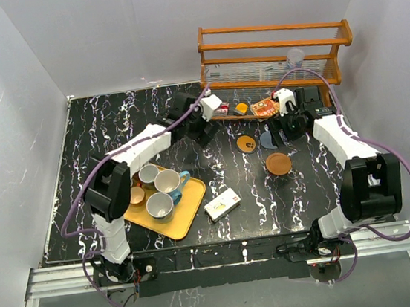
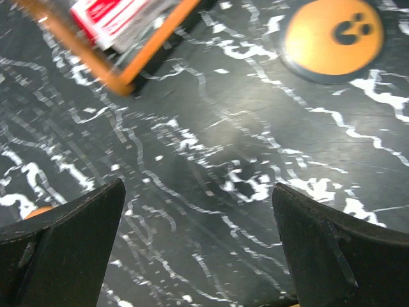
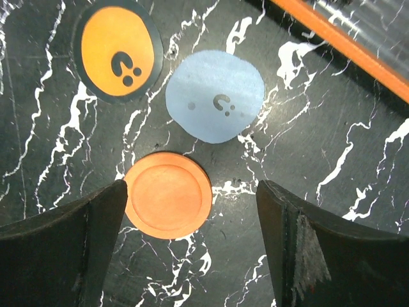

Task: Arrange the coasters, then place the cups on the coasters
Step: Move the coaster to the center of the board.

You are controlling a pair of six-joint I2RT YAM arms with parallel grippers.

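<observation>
Coaster (image 3: 167, 195) under right tool (image 3: 190, 190) (jaws parted)

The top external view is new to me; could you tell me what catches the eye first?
The yellow tray of mugs glows at the front left of the black marbled table. The orange wooden rack stands at the back right. Before it lie three coasters, orange, blue and orange-brown.
</observation>
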